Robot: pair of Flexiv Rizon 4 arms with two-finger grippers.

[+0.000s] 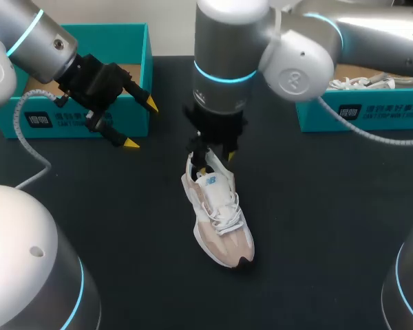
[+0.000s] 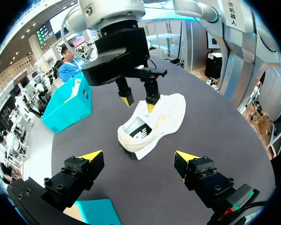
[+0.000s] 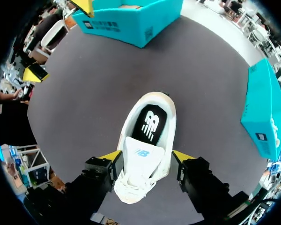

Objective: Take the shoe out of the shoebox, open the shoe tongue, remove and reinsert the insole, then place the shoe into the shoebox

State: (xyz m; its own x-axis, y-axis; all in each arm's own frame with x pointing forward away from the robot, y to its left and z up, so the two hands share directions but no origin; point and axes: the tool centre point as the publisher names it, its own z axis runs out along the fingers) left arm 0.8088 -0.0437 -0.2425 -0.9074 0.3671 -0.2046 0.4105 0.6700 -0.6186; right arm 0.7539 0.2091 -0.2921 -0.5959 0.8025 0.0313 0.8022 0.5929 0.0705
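Note:
A beige and white shoe (image 1: 220,213) lies on the dark table, toe toward the front edge. In the right wrist view its black insole (image 3: 150,124) shows inside the opening, with the white tongue (image 3: 140,157) just ahead of it. My right gripper (image 1: 210,159) hangs over the heel end, open, its yellow tips on either side of the shoe (image 3: 147,140) with nothing pinched between them. My left gripper (image 1: 140,124) stands open in front of the left teal shoebox (image 1: 124,41), well clear of the shoe (image 2: 154,122) and holding nothing.
A second teal box (image 1: 361,113) at the back right holds another white shoe (image 1: 361,82). Bare dark tabletop (image 1: 316,227) surrounds the shoe. A white cable (image 1: 27,148) loops off my left arm near the left box.

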